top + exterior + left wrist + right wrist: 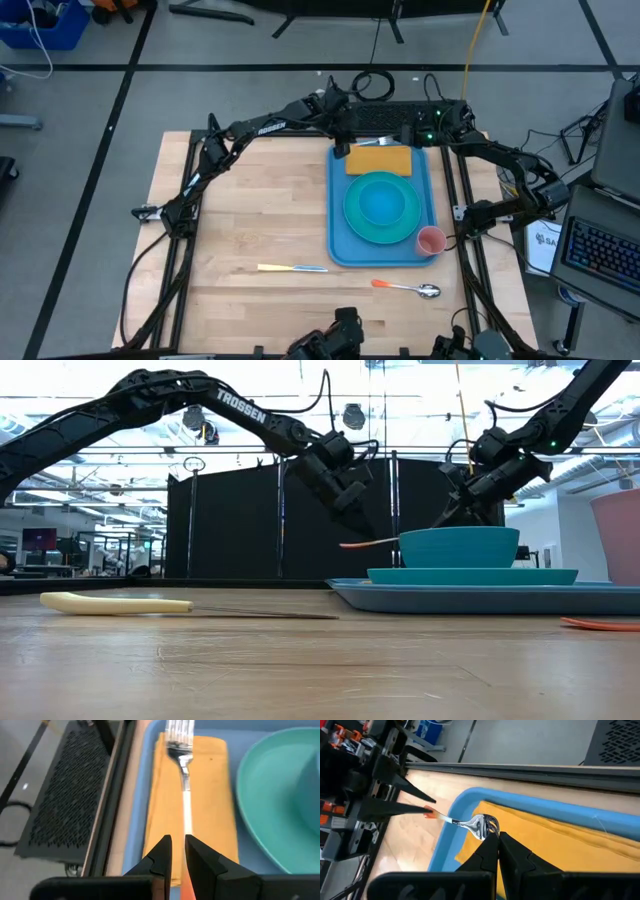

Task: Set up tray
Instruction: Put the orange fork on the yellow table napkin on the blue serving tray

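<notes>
Both arms are reaching over the far end of the blue tray (336, 235), which is lying on the right half of the wooden table (250, 210). The left gripper (178, 851) is slightly open at the orange handle of a fork (182, 765) above the yellow napkin (380, 160), while the right gripper (495, 847), fingers closed, is holding the fork's tines. A turquoise plate (352, 212) and bowl (383, 203) are sitting mid-tray, a pink cup (431, 241) at its near right corner.

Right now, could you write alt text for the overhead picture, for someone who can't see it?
Two dark robot arms meet over the far end of a blue tray on a wooden table, the right gripper holding a fork above a yellow napkin. The tray also carries a turquoise plate and a pink cup; a knife and spoon lie on the table.
</notes>
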Controlling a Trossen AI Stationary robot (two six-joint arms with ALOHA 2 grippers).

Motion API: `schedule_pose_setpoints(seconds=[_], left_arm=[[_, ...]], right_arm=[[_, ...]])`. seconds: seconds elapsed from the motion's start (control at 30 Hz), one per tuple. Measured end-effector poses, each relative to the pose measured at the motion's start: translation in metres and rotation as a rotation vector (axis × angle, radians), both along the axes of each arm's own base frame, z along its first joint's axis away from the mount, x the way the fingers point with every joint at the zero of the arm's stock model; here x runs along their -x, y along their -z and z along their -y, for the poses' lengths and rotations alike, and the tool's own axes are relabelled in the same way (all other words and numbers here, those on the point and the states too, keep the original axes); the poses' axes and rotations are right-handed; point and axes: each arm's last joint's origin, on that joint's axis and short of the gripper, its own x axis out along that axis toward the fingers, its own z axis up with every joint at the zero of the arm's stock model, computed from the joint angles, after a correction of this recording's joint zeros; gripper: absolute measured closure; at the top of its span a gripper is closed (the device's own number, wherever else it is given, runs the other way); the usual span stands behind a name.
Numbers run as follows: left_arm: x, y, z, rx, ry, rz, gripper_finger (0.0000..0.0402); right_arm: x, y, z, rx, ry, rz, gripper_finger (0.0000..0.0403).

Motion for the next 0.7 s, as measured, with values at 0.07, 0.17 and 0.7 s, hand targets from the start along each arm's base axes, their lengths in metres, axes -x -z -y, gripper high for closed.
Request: schedule_pose_setpoints(seconds=[0.07,0.17,0.7], left_arm=[[-0.002,0.000,0.003,-0.005,-0.028,-0.011,0.0344],[-0.008,0.000,0.013,-0.037,-0.004,-0.021,0.0344],[-0.048,-0.011,0.076,-0.019,0.223,0.159,0.0344]], right_arm=[[0.002,0.000,0.000,-0.009,0.009,-0.001,0.0403],[0.005,0.001,0.002,-0.031,0.033,-0.003,0.0403],[0.015,0.011,-0.002,-0.118,0.109,-0.108,0.0403]])
